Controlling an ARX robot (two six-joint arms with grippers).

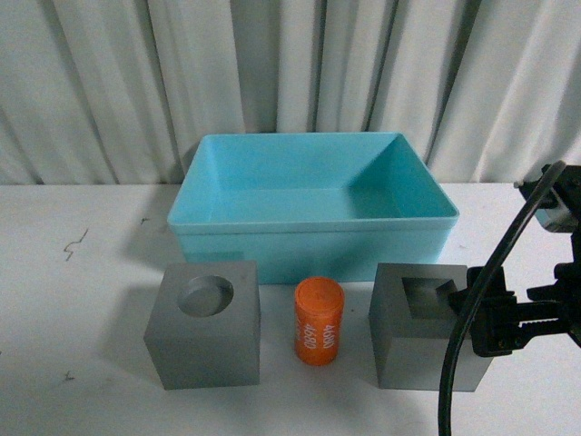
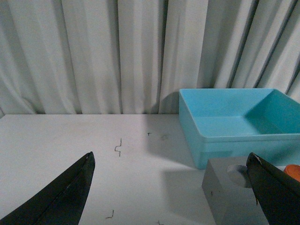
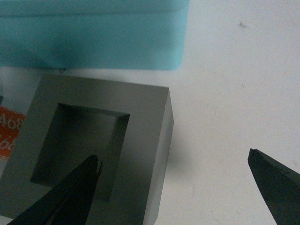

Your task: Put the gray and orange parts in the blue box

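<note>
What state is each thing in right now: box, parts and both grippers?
Blue box: upright, open-topped, no parts seen inside.
Round-recess gray cube: on table, outside box, recess up.
Orange cylinder: standing upright between the cubes, untouched.
Square-recess gray cube: on table, recess up, not gripped.
Right gripper: open, one finger over that recess, other outside.
Left gripper: open, empty.

White table (image 1: 82, 300), a few small dark scuffs on its left part. Far centre: turquoise bin (image 1: 309, 224), open top. Near row just in front of it, L to R, all apart: gray cube w/ round recess (image 1: 204, 341), orange cylinder (image 1: 319, 322) upright w/ white digits, gray cube w/ square recess (image 1: 413, 350).
</note>
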